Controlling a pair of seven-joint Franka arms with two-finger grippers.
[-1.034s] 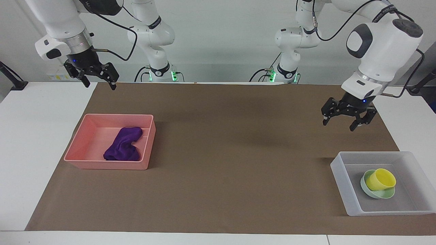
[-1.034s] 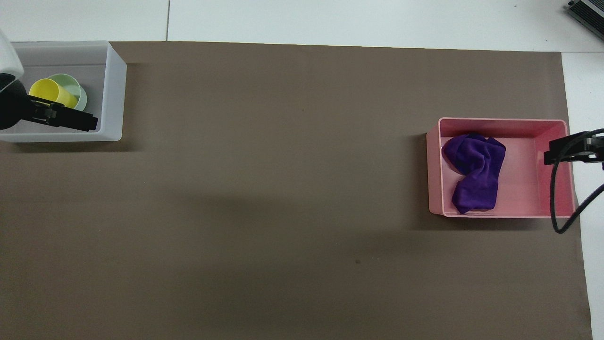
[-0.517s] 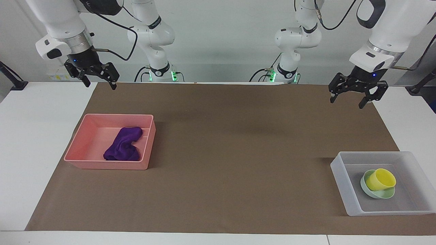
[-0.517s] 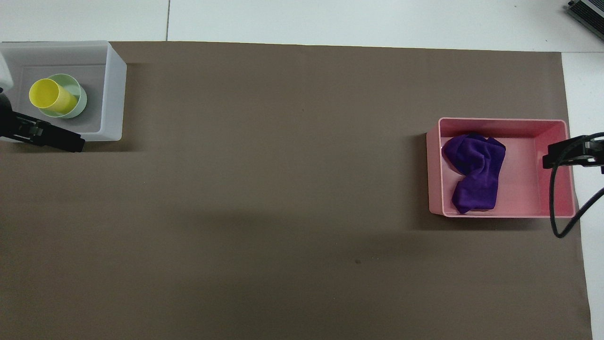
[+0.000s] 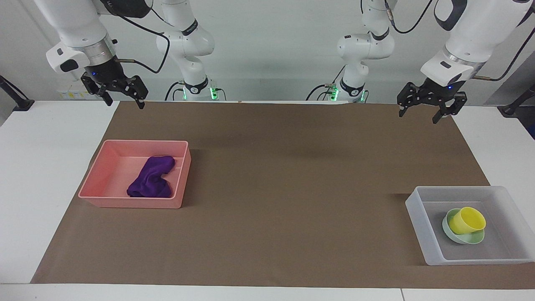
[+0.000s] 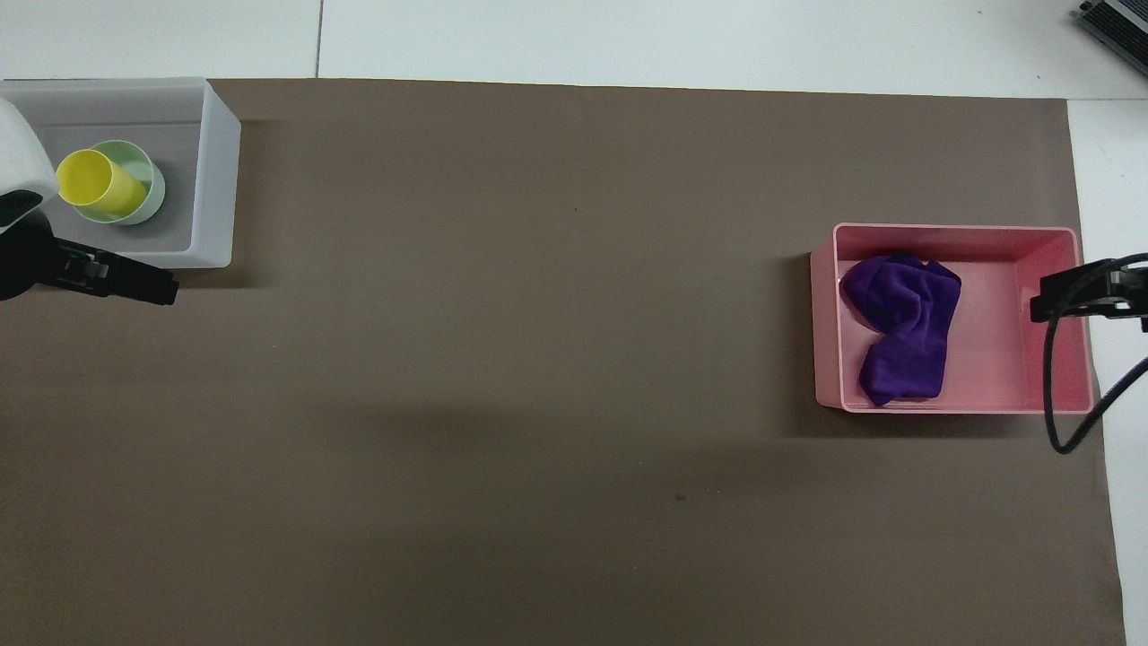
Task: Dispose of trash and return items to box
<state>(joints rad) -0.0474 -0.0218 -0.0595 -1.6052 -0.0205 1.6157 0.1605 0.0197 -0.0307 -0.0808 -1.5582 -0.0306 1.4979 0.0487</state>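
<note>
The purple cloth rag point(image 5: 151, 183) point(image 6: 901, 327) lies in the pink bin point(image 5: 100, 180) point(image 6: 987, 240) toward the right arm's end of the table. The yellow cup point(image 5: 467, 220) point(image 6: 97, 184) lies tilted in the mint-green bowl point(image 5: 473, 239) point(image 6: 139, 160), both inside the translucent box point(image 5: 418, 211) point(image 6: 215, 170) toward the left arm's end. My left gripper point(image 5: 419, 113) is open and empty, raised near the translucent box's edge on the robots' side. My right gripper point(image 5: 124, 100) is open and empty, raised over the pink bin.
A brown mat point(image 5: 292, 188) point(image 6: 538, 359) covers most of the white table point(image 5: 37, 167). A black cable point(image 6: 1063, 395) hangs from the right arm over the pink bin's end.
My left gripper has drawn back toward the robots, empty. The right arm has barely moved. Cup, bowl and rag stay put.
</note>
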